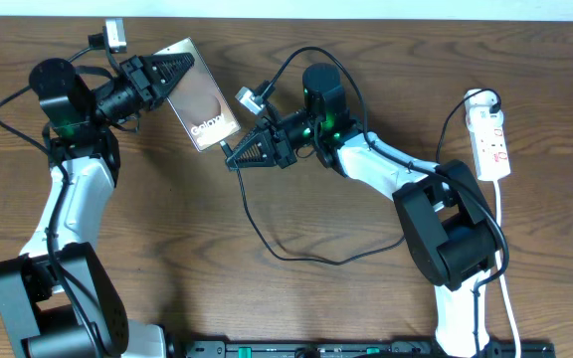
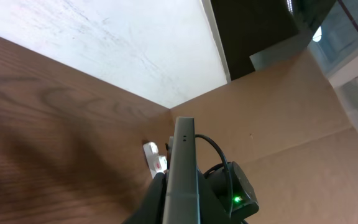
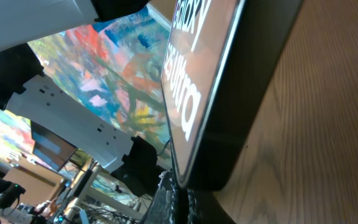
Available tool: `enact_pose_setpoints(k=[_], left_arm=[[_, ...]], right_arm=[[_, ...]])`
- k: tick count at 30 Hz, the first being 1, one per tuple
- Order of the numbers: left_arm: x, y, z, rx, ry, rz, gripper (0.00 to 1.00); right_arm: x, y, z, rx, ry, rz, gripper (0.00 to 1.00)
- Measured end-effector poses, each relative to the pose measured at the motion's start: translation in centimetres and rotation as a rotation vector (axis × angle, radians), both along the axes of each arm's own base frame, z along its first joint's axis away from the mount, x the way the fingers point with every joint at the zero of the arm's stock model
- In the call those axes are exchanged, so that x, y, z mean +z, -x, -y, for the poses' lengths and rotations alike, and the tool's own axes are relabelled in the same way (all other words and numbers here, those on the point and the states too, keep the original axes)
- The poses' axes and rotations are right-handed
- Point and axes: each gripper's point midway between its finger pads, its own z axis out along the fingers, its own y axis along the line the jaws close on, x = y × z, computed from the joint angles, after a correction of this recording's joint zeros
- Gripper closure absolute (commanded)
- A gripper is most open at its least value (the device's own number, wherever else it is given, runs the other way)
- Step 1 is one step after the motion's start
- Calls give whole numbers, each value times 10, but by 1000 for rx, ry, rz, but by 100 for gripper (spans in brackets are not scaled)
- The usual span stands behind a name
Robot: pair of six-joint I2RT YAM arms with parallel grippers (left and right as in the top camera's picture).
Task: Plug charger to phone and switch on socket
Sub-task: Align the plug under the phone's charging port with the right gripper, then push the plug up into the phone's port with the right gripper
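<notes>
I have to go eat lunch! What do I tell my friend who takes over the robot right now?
Left tool: shut on the phone, held tilted.
Right tool: shut on the charger tip at the phone's lower end; its cord trails across the table.
Socket: far right side, a black plug and cord in it.
Done: phone and charger gripped.
Left: seat the plug (cannot tell if it is in), then switch the socket on.
</notes>
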Motion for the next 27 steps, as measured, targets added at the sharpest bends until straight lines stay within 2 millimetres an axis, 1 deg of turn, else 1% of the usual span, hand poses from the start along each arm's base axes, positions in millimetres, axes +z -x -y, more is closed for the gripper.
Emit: enact_pose_setpoints(k=[18, 27], left_arm=[[1, 4, 3, -28, -6, 14, 93], [1, 5, 9, -41, -21, 38, 93]], right_arm=[[3, 5, -1, 25, -5, -1, 99], [2, 5, -1, 25, 11, -28, 99]])
